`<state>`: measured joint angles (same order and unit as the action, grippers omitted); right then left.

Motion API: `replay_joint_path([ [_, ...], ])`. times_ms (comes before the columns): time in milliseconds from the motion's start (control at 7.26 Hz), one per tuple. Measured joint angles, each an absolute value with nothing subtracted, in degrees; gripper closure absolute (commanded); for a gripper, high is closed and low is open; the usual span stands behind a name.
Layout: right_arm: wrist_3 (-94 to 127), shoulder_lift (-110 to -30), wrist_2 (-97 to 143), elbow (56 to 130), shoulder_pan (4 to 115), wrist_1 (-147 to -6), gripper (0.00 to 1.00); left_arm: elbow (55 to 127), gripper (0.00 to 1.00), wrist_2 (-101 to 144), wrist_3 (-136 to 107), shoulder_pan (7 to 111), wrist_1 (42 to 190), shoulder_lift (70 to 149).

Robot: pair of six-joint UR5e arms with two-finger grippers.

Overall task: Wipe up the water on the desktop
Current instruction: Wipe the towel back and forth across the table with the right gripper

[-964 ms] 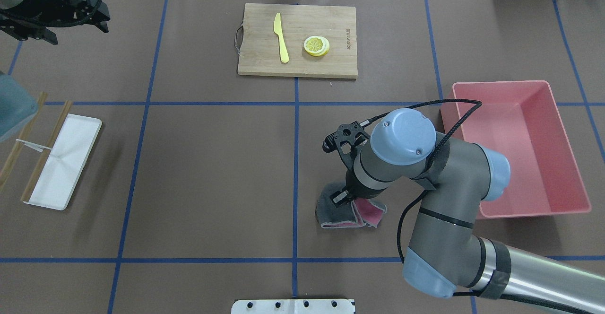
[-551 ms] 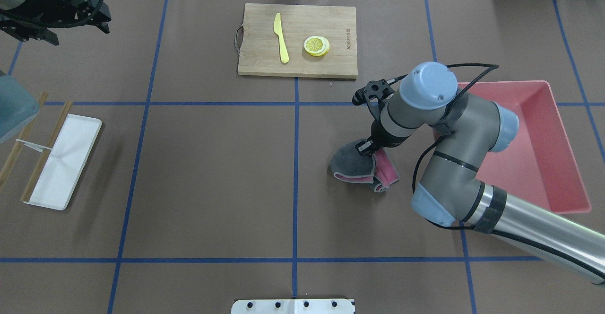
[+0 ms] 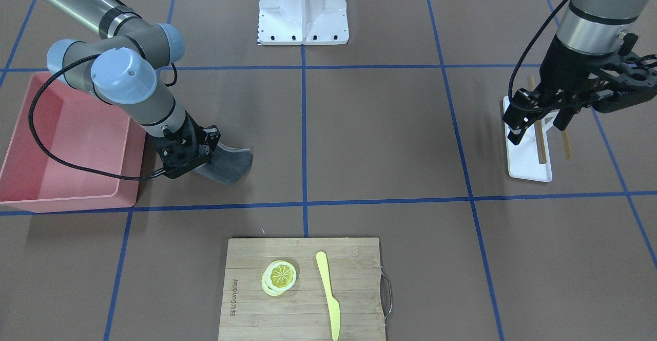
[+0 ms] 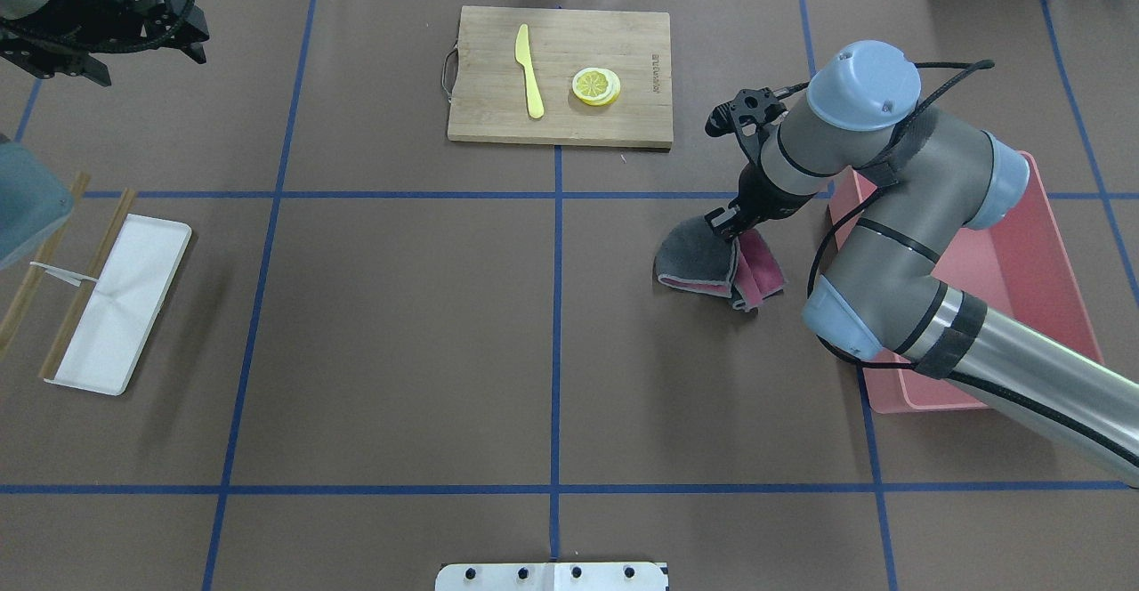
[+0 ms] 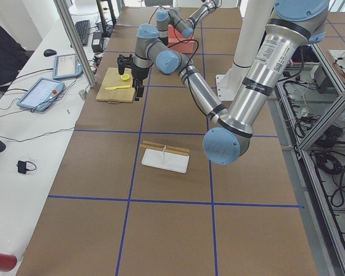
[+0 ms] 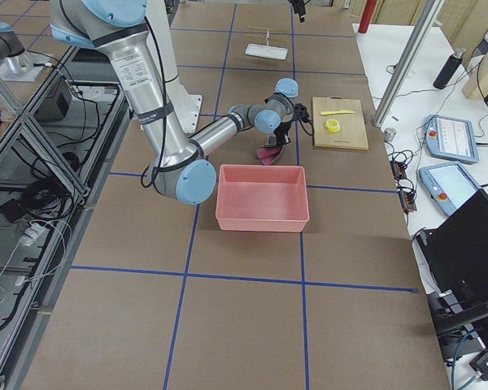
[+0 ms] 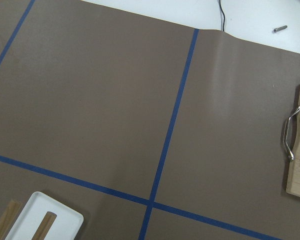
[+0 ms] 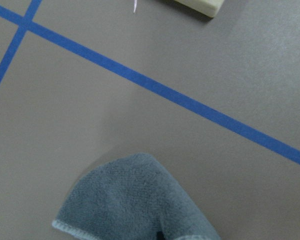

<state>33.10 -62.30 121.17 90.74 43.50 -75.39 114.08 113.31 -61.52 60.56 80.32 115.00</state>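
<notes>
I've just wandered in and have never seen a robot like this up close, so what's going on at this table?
The robot is on a wiping job. Its right gripper pinches a grey and pink cloth, which lies bunched on the brown desktop beside the pink bin. The left gripper hangs open and empty, raised above the table on the other side. No water shows in these views.

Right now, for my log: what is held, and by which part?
Right gripper pinches the grey wiping cloth at its far edge; left gripper holds nothing.
</notes>
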Motion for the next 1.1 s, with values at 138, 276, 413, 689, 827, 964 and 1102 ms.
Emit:
replay_joint_path([
  [138, 31.17, -62.07, 121.09, 89.57, 44.92, -75.45, 1.0, 114.13, 0.02, 113.33, -61.52, 60.53, 80.39, 115.08],
  [276, 29.4, -61.6, 121.11, 88.31, 46.38, -75.48, 1.0, 114.11, 0.02, 113.33, -61.55, 60.47, 80.57, 115.14],
  [413, 28.47, -60.97, 121.15, 87.4, 47.45, -75.49, 1.0, 114.03, 0.02, 113.34, -61.58, 60.45, 80.74, 115.04],
  [689, 28.09, -59.71, 121.06, 87.07, 47.53, -75.48, 1.0, 113.32, 0.02, 113.27, -61.66, 60.45, 80.86, 114.73],
  [827, 28.31, -59.6, 121.18, 87.94, 46.38, -75.47, 1.0, 112.51, 0.02, 113.27, -61.67, 60.46, 80.91, 114.72],
  [964, 28.64, -59.95, 121.23, 89.45, 44.4, -75.48, 1.0, 112.06, 0.02, 113.28, -61.64, 60.47, 80.93, 114.7],
  [1102, 29.5, -61.09, 121.15, 91.5, 41.99, -75.49, 1.0, 111.86, 0.02, 113.29, -61.6, 60.47, 80.94, 114.71],
])
